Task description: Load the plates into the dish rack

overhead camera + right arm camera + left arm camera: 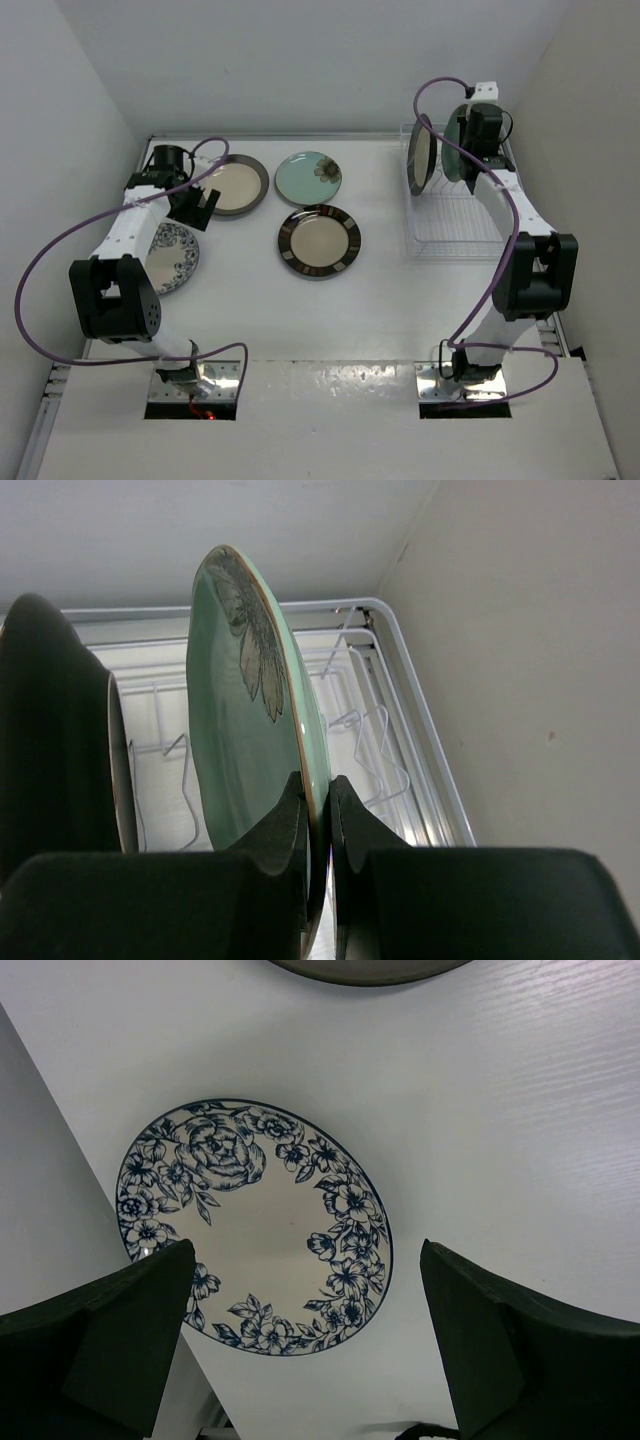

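Observation:
My right gripper point(316, 782) is shut on the rim of a mint-green flowered plate point(240, 730), holding it upright over the white wire dish rack point(415, 695). A dark-rimmed plate point(421, 160) stands on edge in the rack point(455, 225), just left of the held plate point(457, 143). On the table lie a cream plate with a grey rim point(238, 185), a second mint-green plate point(308, 177), a brown-rimmed cream plate point(320, 241) and a blue-white patterned plate point(255, 1225). My left gripper point(308, 1260) hangs open above the patterned plate point(175, 258), with nothing between its fingers.
White walls close the table in at the left, back and right. The rack sits hard against the right wall point(520, 660). The left wall point(50, 1180) runs right beside the patterned plate. Purple cables point(60, 250) loop off both arms.

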